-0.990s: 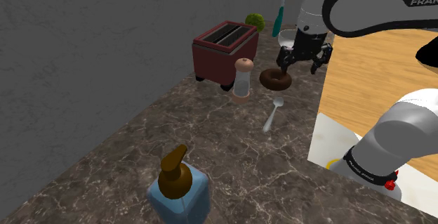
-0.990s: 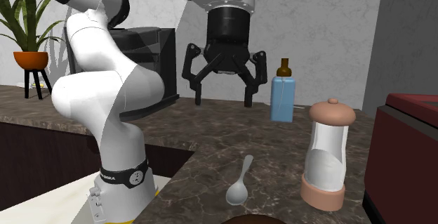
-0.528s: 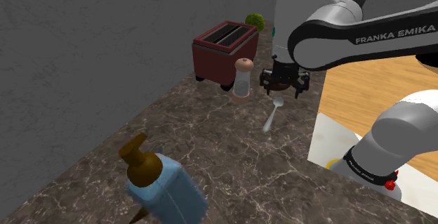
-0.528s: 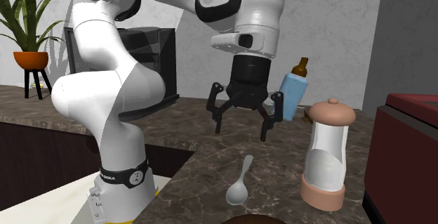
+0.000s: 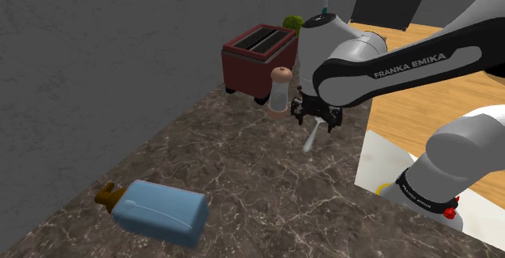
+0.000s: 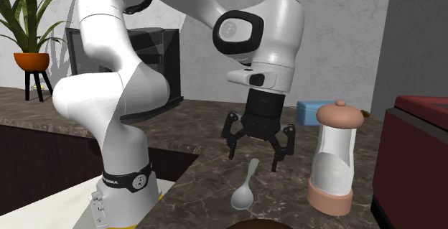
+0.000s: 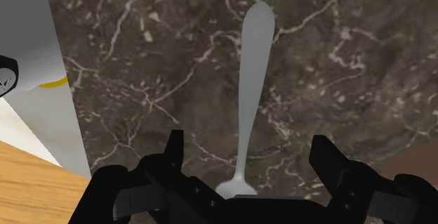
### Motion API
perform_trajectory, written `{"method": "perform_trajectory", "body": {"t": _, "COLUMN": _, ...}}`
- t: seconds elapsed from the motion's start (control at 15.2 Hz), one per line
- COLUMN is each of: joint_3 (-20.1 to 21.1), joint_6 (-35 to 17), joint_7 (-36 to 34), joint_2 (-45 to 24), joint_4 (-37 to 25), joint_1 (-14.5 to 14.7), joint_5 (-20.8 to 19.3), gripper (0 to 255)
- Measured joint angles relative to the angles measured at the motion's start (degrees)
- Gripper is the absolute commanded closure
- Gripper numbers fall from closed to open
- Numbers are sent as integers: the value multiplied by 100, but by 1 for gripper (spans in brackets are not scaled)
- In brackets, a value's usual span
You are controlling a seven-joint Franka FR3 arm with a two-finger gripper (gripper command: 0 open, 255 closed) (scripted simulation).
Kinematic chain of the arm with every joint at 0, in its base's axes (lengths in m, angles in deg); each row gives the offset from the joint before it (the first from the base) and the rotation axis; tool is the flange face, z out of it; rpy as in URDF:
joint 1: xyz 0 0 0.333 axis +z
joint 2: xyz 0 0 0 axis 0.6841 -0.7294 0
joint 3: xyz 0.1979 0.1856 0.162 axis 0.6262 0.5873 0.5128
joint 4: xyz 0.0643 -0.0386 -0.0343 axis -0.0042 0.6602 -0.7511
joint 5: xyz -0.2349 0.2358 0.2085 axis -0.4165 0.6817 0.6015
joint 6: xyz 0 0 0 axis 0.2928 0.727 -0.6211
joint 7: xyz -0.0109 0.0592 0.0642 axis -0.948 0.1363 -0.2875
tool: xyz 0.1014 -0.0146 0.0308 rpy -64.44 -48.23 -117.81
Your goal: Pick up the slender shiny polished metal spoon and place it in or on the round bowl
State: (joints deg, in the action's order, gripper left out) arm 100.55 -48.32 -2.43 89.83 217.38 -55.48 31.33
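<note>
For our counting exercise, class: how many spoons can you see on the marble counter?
1. The spoon lies flat on the counter beneath the open gripper, beside the shaker. The arm could hide another.

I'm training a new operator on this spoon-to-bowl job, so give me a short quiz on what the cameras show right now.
1. True or false: the gripper is shut on the spoon.
2. The blue soap bottle is: A) upright, B) lying on its side, C) held by the arm.
3. What does the spoon lie on?
Key: 1 false, the gripper is open, straddling the spoon without touching it. 2 B. 3 the dark veined countertop.
</note>
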Motion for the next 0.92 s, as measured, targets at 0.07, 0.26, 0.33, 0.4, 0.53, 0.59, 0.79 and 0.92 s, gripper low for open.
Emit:
{"method": "perform_trajectory", "body": {"t": 0.07, "joint_3": 25, "joint_6": -85, "joint_7": -13, "joint_2": -50, "joint_4": 37, "joint_1": -20, "joint_5": -7, "gripper": 0}}
{"method": "perform_trajectory", "body": {"t": 0.26, "joint_3": 93, "joint_6": -308, "joint_7": -46, "joint_2": -162, "joint_4": 155, "joint_1": -52, "joint_5": -10, "gripper": 0}}
{"method": "perform_trajectory", "body": {"t": 0.33, "joint_3": 94, "joint_6": -323, "joint_7": -44, "joint_2": -163, "joint_4": 168, "joint_1": -52, "joint_5": -8, "gripper": 0}}
{"method": "perform_trajectory", "body": {"t": 0.4, "joint_3": 95, "joint_6": -333, "joint_7": -44, "joint_2": -166, "joint_4": 175, "joint_1": -52, "joint_5": -8, "gripper": 0}}
{"method": "perform_trajectory", "body": {"t": 0.53, "joint_3": 96, "joint_6": -340, "joint_7": -43, "joint_2": -166, "joint_4": 180, "joint_1": -52, "joint_5": -8, "gripper": 0}}
{"method": "perform_trajectory", "body": {"t": 0.59, "joint_3": 96, "joint_6": -341, "joint_7": -44, "joint_2": -166, "joint_4": 181, "joint_1": -52, "joint_5": -7, "gripper": 0}}
{"method": "perform_trajectory", "body": {"t": 0.79, "joint_3": 96, "joint_6": -341, "joint_7": -44, "joint_2": -166, "joint_4": 181, "joint_1": -52, "joint_5": -7, "gripper": 255}}
{"method": "perform_trajectory", "body": {"t": 0.92, "joint_3": 94, "joint_6": -348, "joint_7": -45, "joint_2": -158, "joint_4": 169, "joint_1": -49, "joint_5": -5, "gripper": 255}}
